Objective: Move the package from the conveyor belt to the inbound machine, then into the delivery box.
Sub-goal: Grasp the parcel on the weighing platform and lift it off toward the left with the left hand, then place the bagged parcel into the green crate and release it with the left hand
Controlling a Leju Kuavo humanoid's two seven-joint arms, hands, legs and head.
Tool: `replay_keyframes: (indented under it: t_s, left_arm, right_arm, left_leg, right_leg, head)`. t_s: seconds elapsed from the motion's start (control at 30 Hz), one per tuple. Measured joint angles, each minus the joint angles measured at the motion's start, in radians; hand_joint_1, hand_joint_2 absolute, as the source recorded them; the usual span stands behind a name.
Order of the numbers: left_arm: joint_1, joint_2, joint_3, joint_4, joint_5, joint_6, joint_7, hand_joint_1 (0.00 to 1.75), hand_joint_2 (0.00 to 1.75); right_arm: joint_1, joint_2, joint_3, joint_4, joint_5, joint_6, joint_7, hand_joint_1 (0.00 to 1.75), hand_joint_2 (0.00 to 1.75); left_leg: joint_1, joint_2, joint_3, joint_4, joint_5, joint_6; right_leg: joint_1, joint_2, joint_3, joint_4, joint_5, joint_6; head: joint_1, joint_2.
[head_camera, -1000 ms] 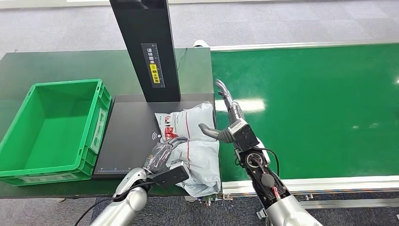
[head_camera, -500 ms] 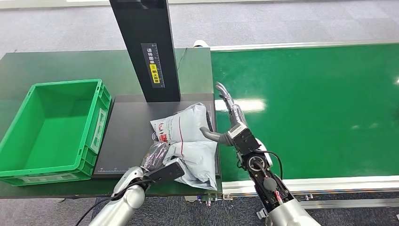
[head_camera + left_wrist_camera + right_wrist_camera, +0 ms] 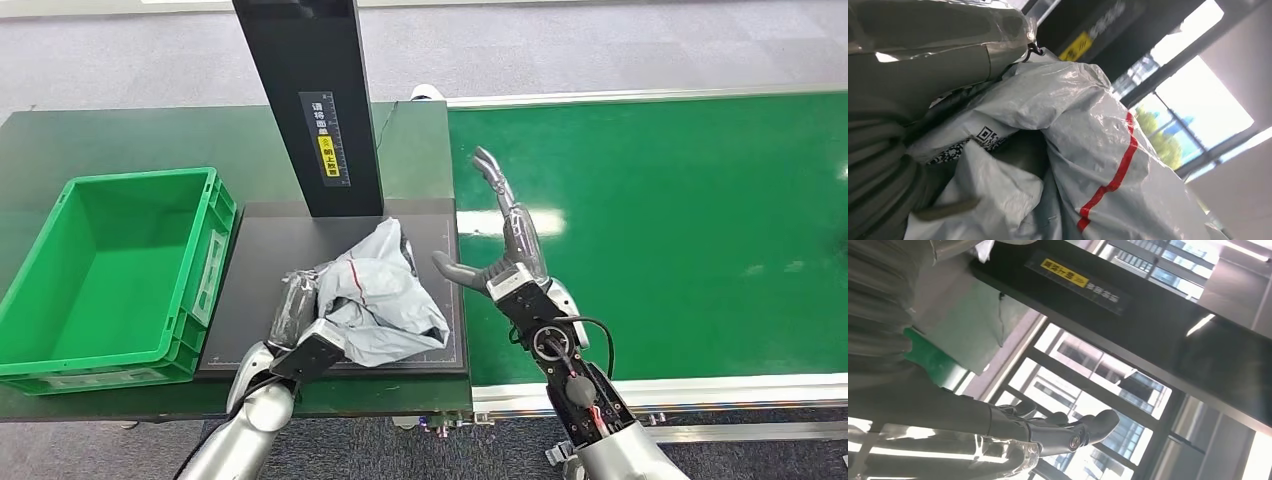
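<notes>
crinkled glossy plastic package [image 3: 382, 300], smooth green plastic crate [image 3: 110, 270], matt black platform [image 3: 270, 270]

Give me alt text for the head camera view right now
The robot's left hand grips a crumpled grey plastic mailer package above the black inbound machine platform. Its right hand hangs open beside it; an empty green plastic crate sits left, a green conveyor belt right.
</notes>
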Motion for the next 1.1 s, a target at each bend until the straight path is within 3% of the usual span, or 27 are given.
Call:
replay_keyframes:
  t_s: [0.13, 0.3, 0.47, 0.63, 0.77, 0.87, 1.1]
  left_arm:
    - [0.006, 0.001, 0.014, -0.065, 0.028, 0.078, -0.058, 1.75, 1.75]
    - [0.033, 0.006, 0.03, -0.164, 0.021, 0.246, -0.136, 1.75, 1.75]
    - [0.077, 0.009, 0.085, -0.271, -0.064, 0.386, -0.166, 1.75, 1.75]
    - [0.083, 0.0, 0.214, -0.289, -0.177, 0.4, -0.182, 1.75, 1.75]
    - [0.043, -0.021, 0.385, -0.266, -0.318, 0.4, -0.186, 1.75, 1.75]
    - [0.014, -0.027, 0.48, -0.242, -0.33, 0.4, -0.192, 1.75, 1.75]
    - [-0.004, -0.036, 0.558, -0.215, -0.334, 0.401, -0.193, 1.75, 1.75]
  right_arm:
    - [0.024, 0.002, 0.0, -0.055, -0.038, 0.006, -0.003, 0.0, 1.75]
    - [0.066, 0.01, -0.009, -0.081, -0.083, 0.04, -0.018, 0.0, 1.75]
    - [0.091, 0.025, -0.027, -0.069, -0.106, 0.065, -0.033, 0.0, 1.75]
    - [0.127, 0.033, -0.04, -0.066, -0.117, 0.072, -0.037, 0.0, 1.75]
    - [0.155, 0.042, -0.052, -0.065, -0.11, 0.075, -0.038, 0.0, 1.75]
    - [0.167, 0.046, -0.056, -0.065, -0.108, 0.076, -0.038, 0.0, 1.75]
    - [0.175, 0.053, -0.062, -0.065, -0.107, 0.076, -0.038, 0.0, 1.75]
  left_leg:
    - [0.0, 0.0, 0.0, 0.0, 0.0, 0.0]
    - [0.0, 0.0, 0.0, 0.0, 0.0, 0.0]
    - [0.0, 0.0, 0.0, 0.0, 0.0, 0.0]
    - [0.0, 0.0, 0.0, 0.0, 0.0, 0.0]
    - [0.0, 0.001, 0.0, 0.0, 0.0, 0.0]
    - [0.0, 0.002, 0.0, 0.0, 0.0, 0.0]
    - [0.0, 0.001, 0.0, 0.0, 0.0, 0.0]
  right_leg:
    - [0.0, 0.0, 0.0, 0.0, 0.0, 0.0]
    - [0.0, 0.0, 0.0, 0.0, 0.0, 0.0]
    - [0.0, 0.0, 0.0, 0.0, 0.0, 0.0]
    - [0.0, 0.0, 0.0, 0.0, 0.0, 0.0]
    - [0.0, 0.0, 0.0, 0.0, 0.0, 0.0]
    - [0.0, 0.001, -0.001, 0.0, 0.0, 0.0]
    - [0.0, 0.001, -0.001, 0.0, 0.0, 0.0]
  head:
    - [0.0, 0.0]
    - [0.0, 0.0]
    - [0.0, 0.0]
    - [0.0, 0.0]
    - [0.0, 0.0]
    - [0.0, 0.0]
    - [0.0, 0.0]
